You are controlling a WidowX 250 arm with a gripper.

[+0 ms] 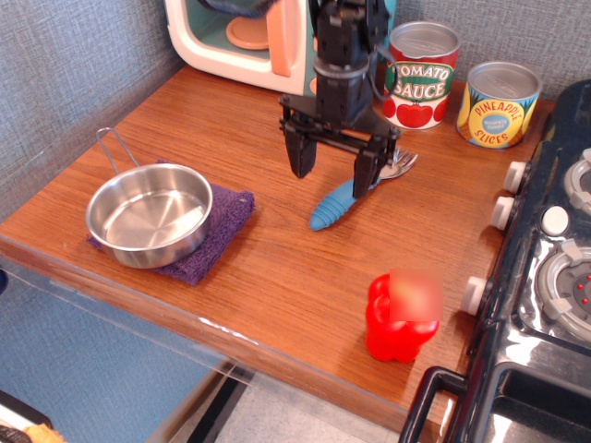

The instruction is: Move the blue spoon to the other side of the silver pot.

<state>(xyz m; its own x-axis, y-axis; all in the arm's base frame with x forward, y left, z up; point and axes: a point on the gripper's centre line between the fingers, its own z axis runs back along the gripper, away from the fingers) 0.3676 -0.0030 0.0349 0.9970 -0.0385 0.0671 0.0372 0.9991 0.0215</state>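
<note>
A wooden countertop (277, 268) with a reddish-brown grain fills the middle, its near edge worn pale in spots. Grey-blue textured wall panels (65, 83) rise at the left and behind. A black toy stove (545, 277) stands at the right. Below the counter is what may be blue flooring (102, 369), lit evenly.

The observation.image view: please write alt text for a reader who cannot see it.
A black robot pincer hangs open above a blue fork lying on a wooden counter. To the left, a silver pot sits on a purple cloth; a red toy pepper stands near the front edge.
</note>
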